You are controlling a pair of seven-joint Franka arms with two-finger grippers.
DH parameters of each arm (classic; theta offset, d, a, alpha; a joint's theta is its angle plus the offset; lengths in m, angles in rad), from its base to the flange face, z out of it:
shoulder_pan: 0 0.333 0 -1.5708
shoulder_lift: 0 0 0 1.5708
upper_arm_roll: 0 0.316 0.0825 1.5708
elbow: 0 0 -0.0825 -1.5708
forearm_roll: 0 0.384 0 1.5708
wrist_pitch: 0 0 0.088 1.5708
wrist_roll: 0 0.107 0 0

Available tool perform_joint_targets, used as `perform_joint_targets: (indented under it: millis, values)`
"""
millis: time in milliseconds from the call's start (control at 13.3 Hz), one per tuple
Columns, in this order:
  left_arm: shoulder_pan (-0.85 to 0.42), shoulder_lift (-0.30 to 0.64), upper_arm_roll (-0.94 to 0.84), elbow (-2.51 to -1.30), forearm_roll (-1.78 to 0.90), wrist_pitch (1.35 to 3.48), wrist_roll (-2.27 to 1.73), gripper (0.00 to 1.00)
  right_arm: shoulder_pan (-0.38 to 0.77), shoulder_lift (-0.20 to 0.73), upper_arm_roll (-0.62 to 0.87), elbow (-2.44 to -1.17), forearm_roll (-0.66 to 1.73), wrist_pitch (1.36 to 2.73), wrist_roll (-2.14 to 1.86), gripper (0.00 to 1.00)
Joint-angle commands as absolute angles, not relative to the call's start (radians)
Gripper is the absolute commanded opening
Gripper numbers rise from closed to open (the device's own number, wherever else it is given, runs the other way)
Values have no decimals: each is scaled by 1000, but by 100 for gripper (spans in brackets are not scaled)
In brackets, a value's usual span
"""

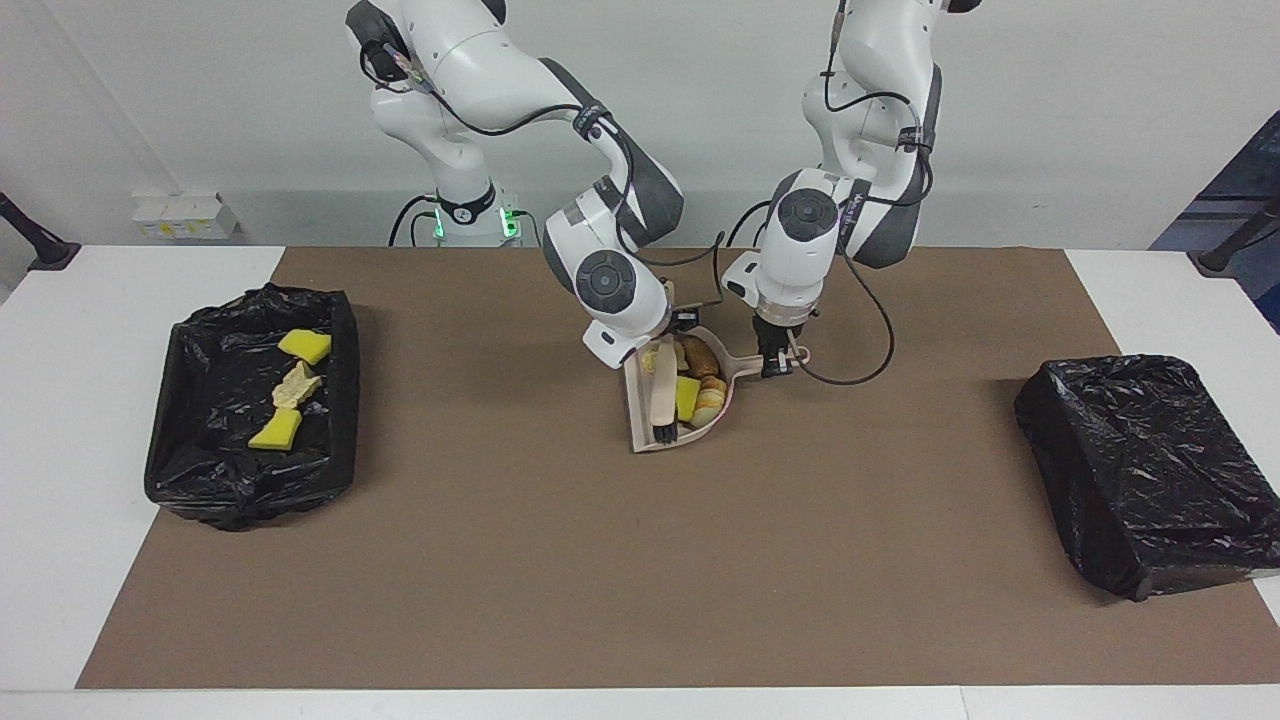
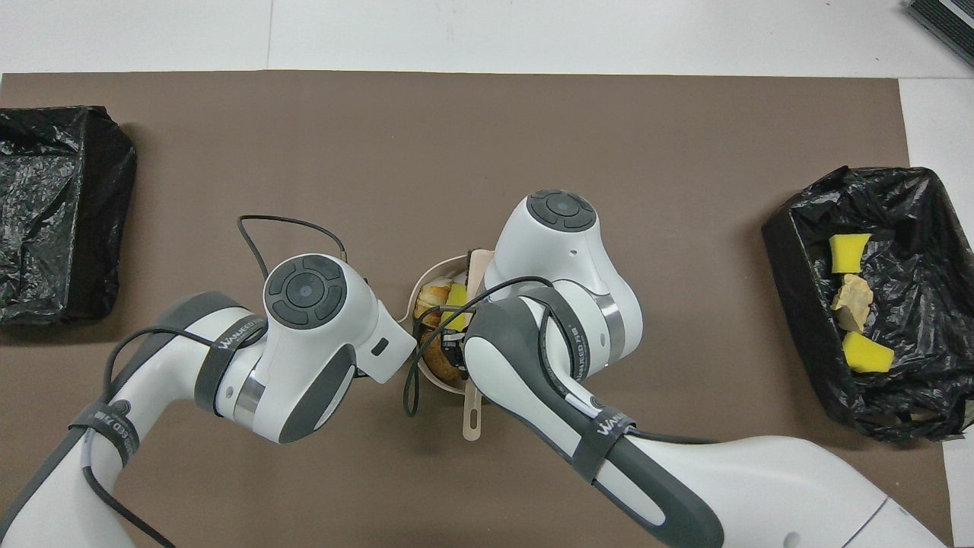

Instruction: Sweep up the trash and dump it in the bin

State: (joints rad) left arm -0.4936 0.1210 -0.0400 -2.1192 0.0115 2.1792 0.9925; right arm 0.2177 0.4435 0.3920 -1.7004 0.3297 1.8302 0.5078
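While both arms meet over the middle of the brown mat [image 1: 560, 560], the left gripper [image 1: 770, 366] is clamped on the handle of the beige dustpan [image 1: 640, 440], and the right gripper [image 1: 663, 352] is closed around the handle of the beige brush [image 1: 663, 400]. That brush lies across the pan with its black bristles at the pan's lip, farthest from the robots. Inside the pan, pressed between brush and back wall, sit a yellow sponge chunk [image 1: 687, 397] and several golden-brown bread-like lumps [image 1: 710, 400]. Toward the right arm's end of the table stands a bin lined with black plastic [image 1: 190, 470], holding two yellow chunks [image 1: 304, 345] and a tan lump [image 1: 296, 385]. A second black-bagged bin [image 1: 1150, 470] sits at the left arm's end.
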Motion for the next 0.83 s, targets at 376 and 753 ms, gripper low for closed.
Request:
perform_joint_targets:
  millis: [376,753]
  values:
    - [-497,94,-28,-2135,-6,2136,1027,0,52,302,394,-1680,334,1521,402,0]
    - [-369,-35,-25,-2132,-6,2022,1193,0,-43,235,391,-1787,194,1430,355,0]
